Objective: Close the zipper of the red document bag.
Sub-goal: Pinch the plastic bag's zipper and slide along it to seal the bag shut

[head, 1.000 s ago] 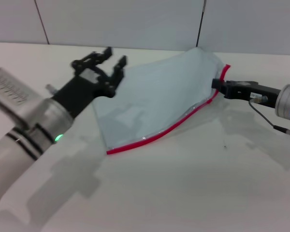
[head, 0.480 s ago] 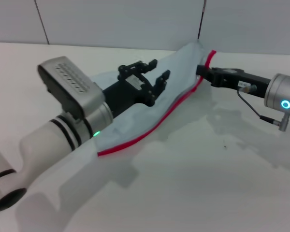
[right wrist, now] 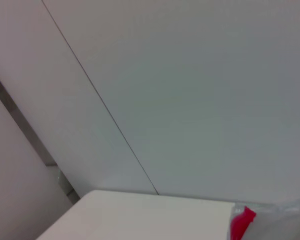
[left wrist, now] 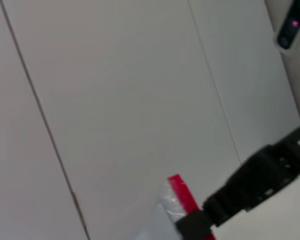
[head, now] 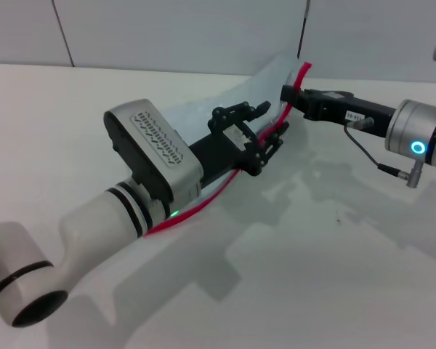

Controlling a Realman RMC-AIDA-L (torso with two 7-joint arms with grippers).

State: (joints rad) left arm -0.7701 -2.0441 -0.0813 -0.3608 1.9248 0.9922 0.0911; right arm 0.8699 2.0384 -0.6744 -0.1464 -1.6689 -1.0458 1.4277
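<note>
The red document bag [head: 203,116], a translucent pale pouch, lies on the white table [head: 334,276], and its far end is lifted. The zipper [head: 185,215] is the red strip along the bag's near edge; it rises to a red tip [head: 303,71]. My left gripper [head: 258,131] hovers over the middle of the zipper, open, with the red strip running between its black fingers [head: 240,113]. My right gripper [head: 286,95] is shut on the raised far end of the bag at the zipper. The left wrist view shows that right gripper [left wrist: 192,222] clamping the red strip [left wrist: 179,190]. The right wrist view shows the red tip [right wrist: 242,222] and some of the clear bag beside it.
A pale panelled wall [head: 189,33] stands close behind the table's far edge. My left arm [head: 123,211] lies across the bag from the lower left and hides much of it. The right arm's silver wrist [head: 421,138] reaches in from the right.
My left arm has swung right across the bag, bringing its gripper from the far left corner to the zipper. The right gripper has moved left and up, lifting the bag's end.
</note>
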